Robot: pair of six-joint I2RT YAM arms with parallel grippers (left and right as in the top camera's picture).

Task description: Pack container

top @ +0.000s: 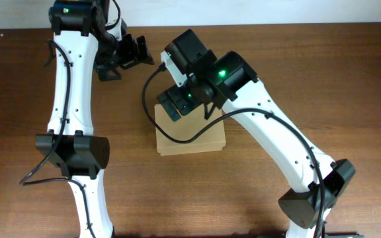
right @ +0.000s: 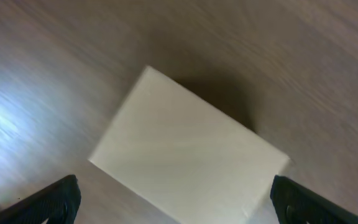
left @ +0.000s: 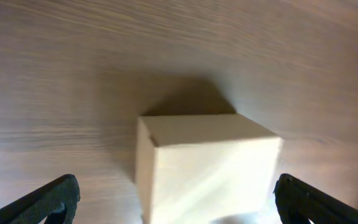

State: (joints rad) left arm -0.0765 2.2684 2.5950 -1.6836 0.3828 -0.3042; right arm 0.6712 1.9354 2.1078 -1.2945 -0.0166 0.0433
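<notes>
The closed tan container (top: 192, 137), seen at the centre of the overhead frame, is judged light, stiff yet crushable, and best taken by opposite side walls, the left gripper (left: 185, 208) and right gripper (right: 179, 208) being held wide and empty.

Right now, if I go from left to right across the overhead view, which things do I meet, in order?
left arm → left hand → container → right arm's dark joint
</notes>
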